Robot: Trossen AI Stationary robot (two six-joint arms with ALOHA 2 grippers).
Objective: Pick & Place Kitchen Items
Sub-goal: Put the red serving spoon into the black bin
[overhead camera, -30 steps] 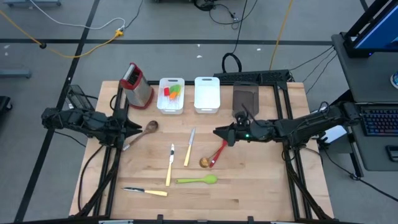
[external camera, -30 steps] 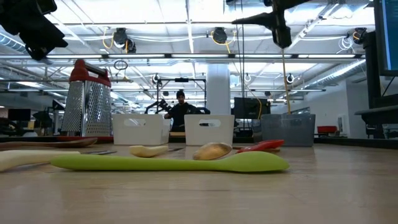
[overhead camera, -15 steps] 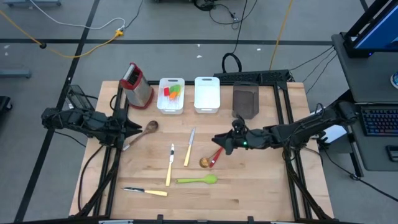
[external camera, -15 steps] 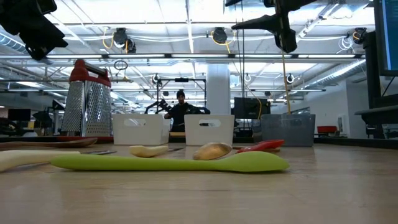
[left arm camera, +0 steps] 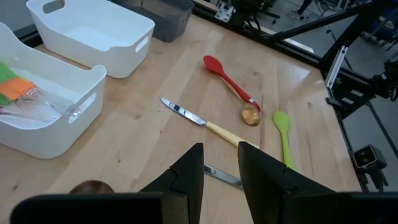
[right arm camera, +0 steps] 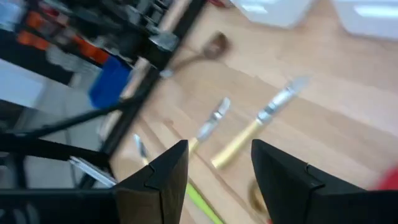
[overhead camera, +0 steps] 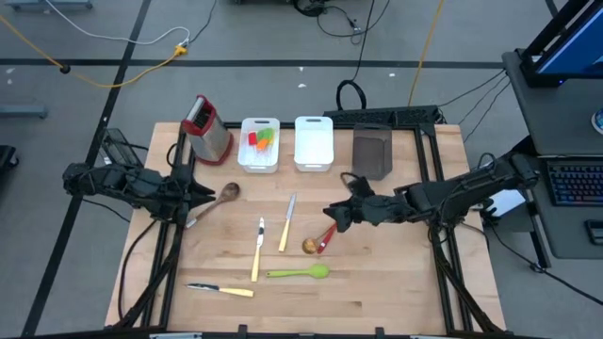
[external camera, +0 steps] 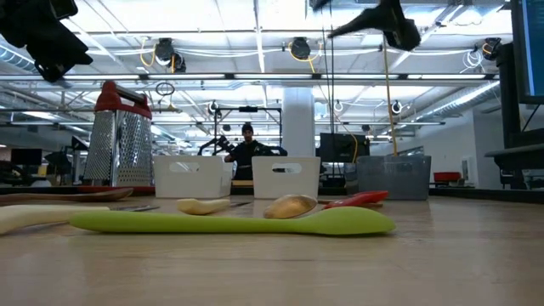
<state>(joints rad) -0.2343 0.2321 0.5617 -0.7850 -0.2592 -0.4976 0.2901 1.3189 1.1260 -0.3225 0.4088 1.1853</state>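
Dark right claw (overhead camera: 329,208) spread above red spoon (overhead camera: 330,232), left claw (overhead camera: 209,196) empty, slightly parted.

Right gripper (overhead camera: 329,211) hovers open; left gripper (overhead camera: 205,198) waits, open.

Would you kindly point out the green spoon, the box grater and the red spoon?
green spoon (overhead camera: 298,273), high view, mid handle.
box grater (overhead camera: 215,137), high view, steel body.
red spoon (left arm camera: 229,79), left wrist view, handle.

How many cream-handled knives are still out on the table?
3. One knife lies mid-table, a second knife just left of it, and a third knife near the front left. Any inside the bins wouldn't show.
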